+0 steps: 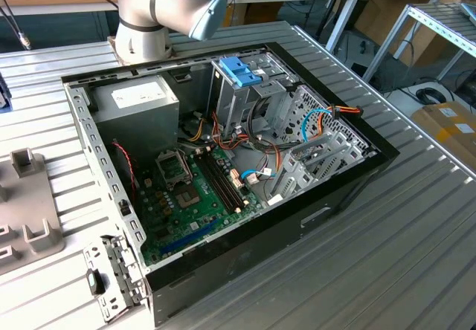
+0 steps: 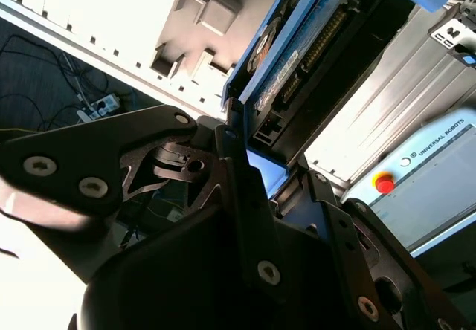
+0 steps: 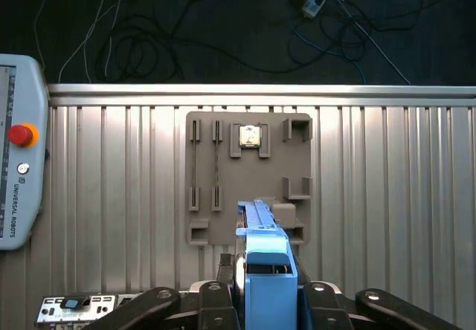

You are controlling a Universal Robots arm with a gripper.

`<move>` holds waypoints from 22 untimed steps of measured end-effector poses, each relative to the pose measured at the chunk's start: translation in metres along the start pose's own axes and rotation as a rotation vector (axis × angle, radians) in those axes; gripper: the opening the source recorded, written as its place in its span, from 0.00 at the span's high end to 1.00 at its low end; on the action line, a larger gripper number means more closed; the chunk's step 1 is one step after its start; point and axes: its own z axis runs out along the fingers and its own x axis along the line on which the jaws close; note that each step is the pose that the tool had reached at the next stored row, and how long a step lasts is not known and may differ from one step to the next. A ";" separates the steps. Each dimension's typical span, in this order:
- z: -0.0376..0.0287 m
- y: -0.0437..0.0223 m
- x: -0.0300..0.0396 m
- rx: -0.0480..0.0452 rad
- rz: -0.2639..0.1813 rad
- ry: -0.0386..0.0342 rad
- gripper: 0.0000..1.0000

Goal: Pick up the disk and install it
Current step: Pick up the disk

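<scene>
Ribbed aluminium table (image 3: 387, 166), grey fixture plate (image 3: 238, 178): gripper (image 3: 264, 302) clenched on the disk (image 3: 266, 267), edge-on above plate; pick-up apparently done, install pending, probably needing rails squared to drive cage (image 1: 225, 96).

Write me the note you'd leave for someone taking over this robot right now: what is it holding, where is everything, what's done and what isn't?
Gripper: shut on the disk, gripped at its light-blue carrier.
Where: in the first wrist view the disk hangs over the grey fixture tray on the ribbed metal table. A processor chip sits in one tray slot. The open computer case lies on the same table, with its drive cage upright.
Done: the disk is in the gripper's hold.
Left: the disk is not yet in the case.
</scene>
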 end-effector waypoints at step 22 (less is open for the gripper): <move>-0.0008 -0.0285 -0.0004 -0.0001 0.000 0.0000 0.63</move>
